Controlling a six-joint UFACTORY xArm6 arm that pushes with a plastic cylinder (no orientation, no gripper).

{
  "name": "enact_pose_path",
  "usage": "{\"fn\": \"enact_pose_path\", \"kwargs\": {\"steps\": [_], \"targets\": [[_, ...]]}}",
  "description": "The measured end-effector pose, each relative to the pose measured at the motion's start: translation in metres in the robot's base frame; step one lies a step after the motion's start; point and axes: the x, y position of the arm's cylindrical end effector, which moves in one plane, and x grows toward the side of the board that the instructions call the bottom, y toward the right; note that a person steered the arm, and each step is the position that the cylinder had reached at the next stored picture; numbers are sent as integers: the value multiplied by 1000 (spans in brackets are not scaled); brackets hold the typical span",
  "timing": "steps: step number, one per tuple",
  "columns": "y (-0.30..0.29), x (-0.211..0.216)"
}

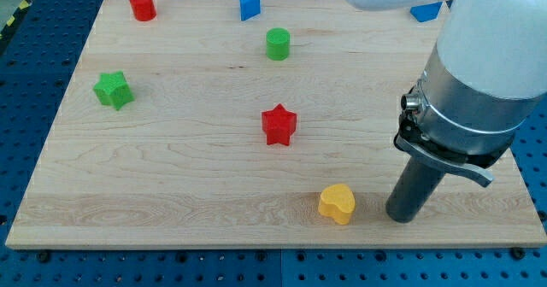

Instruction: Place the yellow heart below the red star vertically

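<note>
Yellow heart (337,203) low on the worktop (171,193), down and to the view's right of the red star (278,124). My tip (404,216) just right of the heart, apart. No pincer fitted, so nothing clenched. Risk: off-centre shove spinning the heart toward the near edge, or overshooting past the star's column.

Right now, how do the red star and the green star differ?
The red star is red and sits mid-board; the green star is green and sits near the view's left edge. The red star lies closer to the yellow heart and my tip. Both are star-shaped blocks of similar size.
</note>
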Motion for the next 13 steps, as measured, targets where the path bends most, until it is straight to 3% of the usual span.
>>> {"fn": "enact_pose_path", "kwargs": {"steps": [7,9,13], "targets": [[-72,-2],[-114,-19],[-136,-41]]}}
